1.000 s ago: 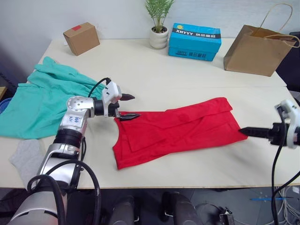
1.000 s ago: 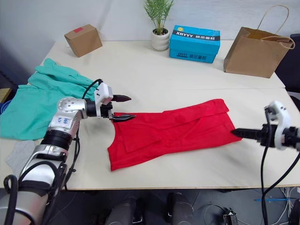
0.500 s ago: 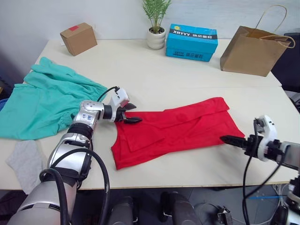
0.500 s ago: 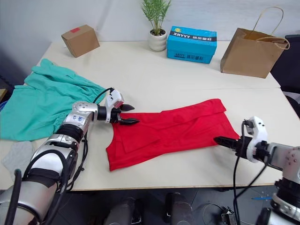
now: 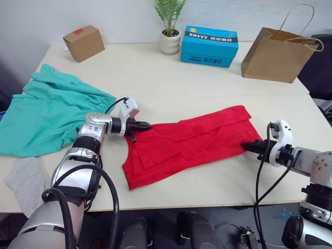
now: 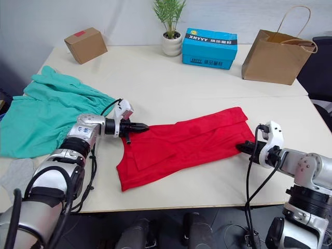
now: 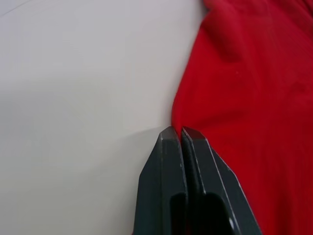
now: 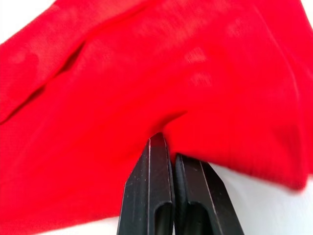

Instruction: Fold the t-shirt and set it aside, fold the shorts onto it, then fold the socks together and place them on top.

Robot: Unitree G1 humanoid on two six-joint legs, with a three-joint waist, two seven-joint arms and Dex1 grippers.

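Left gripper point(image 7: 182, 131): black fingers pressed together, tips touching the far edge of the bright red cotton t-shirt point(image 5: 192, 142); whether any cloth sits between them is hard to tell from the wrist view.
Right gripper point(image 8: 168, 147): fingers pinched together on a raised fold of red fabric at the opposite end of the shirt.
Shirt position: lying partly folded and stretched between the two sets of fingertips on the pale wooden table point(image 5: 171, 78).
Risk, left side: if the fingers caught no cloth, that end stays flat when lifted and the fold comes out skewed.
Risk, right side: the pinch looks shallow, so a quick pull could slip the fabric free.
Risk, layers: grabbing only the top layer would drag the folded flap open.
Waiting items: teal-green soft shorts point(image 5: 46, 111) well beyond the left fingers; light grey knit socks point(image 5: 23, 179) apart from both.
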